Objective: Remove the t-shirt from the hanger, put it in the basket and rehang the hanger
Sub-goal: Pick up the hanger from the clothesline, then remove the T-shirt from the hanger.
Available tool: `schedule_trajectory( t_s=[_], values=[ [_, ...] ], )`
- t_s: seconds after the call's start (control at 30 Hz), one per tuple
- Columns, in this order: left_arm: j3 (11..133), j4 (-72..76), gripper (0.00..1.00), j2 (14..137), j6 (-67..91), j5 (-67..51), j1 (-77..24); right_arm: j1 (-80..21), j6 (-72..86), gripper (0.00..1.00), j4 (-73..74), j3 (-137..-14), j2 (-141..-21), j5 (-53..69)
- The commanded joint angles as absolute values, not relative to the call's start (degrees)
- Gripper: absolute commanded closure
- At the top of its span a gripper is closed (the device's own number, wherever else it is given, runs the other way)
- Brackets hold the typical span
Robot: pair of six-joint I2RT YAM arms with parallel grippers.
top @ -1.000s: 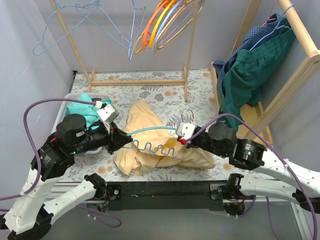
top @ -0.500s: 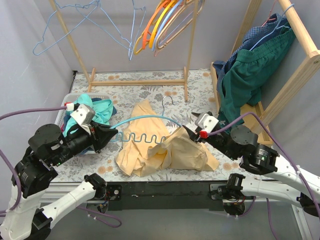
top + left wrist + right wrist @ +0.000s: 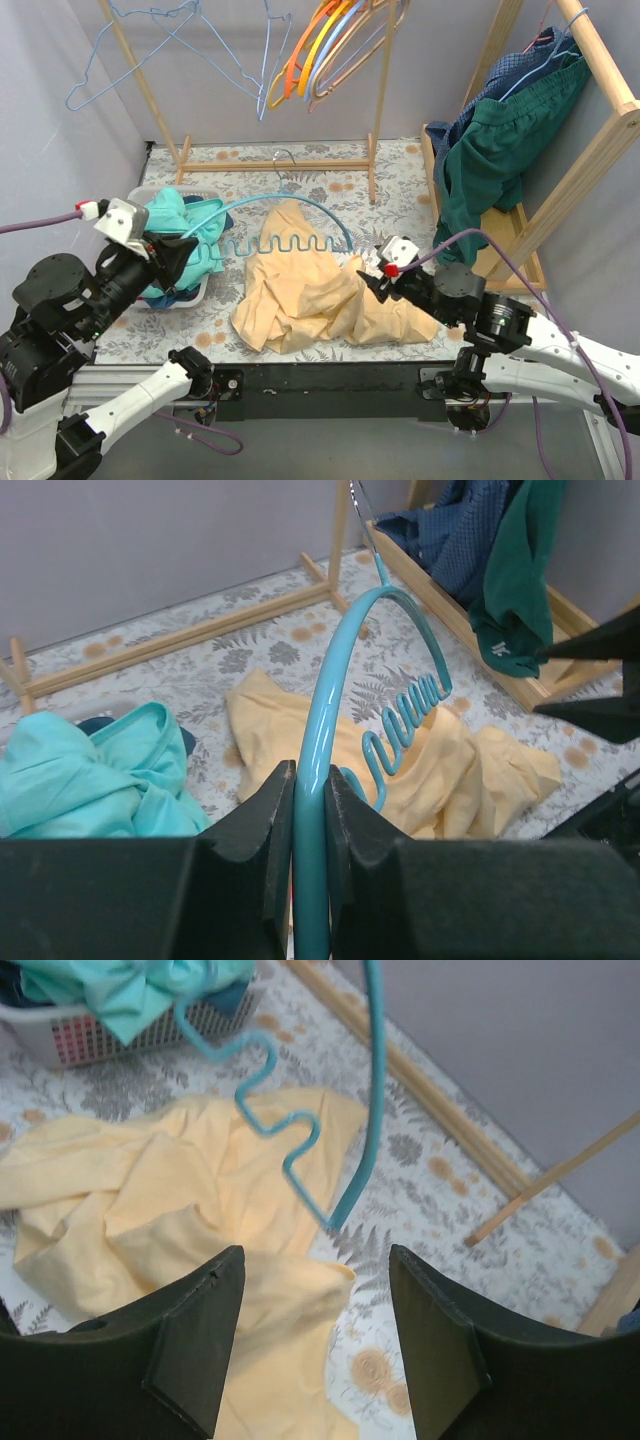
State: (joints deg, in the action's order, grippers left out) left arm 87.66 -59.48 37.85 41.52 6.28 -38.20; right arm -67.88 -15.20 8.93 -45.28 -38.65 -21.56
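Plainly, the left end effector (image 3: 310,780) is clamped narrow on one end of the teal hanger (image 3: 345,645), which arcs above the yellow t-shirt (image 3: 300,290) heaped on the desk (image 3: 320,185); the right end effector (image 3: 315,1252) hangs wide over the shirt's right side, gripping nothing. Held by one end, the hanger could swivel, and its wavy bar (image 3: 285,246), well above the cloth, might snag a fold if lowered; no writing is legible, only an unreadable pale mark on the green garment (image 3: 515,580).

Hanger (image 3: 300,199) apparently above t-shirt (image 3: 300,290), basket (image 3: 198,288) left
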Motion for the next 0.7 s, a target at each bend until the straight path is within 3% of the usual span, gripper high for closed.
schedule_trajectory(
  t_s=[0.0, 0.27, 0.4, 0.67],
  values=[
    [91.14, -58.80, 1.00, 37.36, 40.78, 13.53, -37.97, -67.85, -7.75, 0.33, 7.30, -40.53, -40.51, -23.37],
    [93.51, -58.80, 1.00, 37.88, 38.15, 23.98, -37.88, -67.85, -2.29, 0.34, 5.81, -37.53, -40.87, -24.43],
    [89.84, -48.71, 1.00, 36.31, 33.85, 31.62, -37.35, -67.85, -2.11, 0.34, 5.45, -37.62, -41.66, -23.56],
    [83.68, -28.60, 1.00, 36.73, 24.36, 35.51, -36.65, -67.85, -1.58, 0.36, 5.54, -37.70, -42.63, -23.47]
  ],
)
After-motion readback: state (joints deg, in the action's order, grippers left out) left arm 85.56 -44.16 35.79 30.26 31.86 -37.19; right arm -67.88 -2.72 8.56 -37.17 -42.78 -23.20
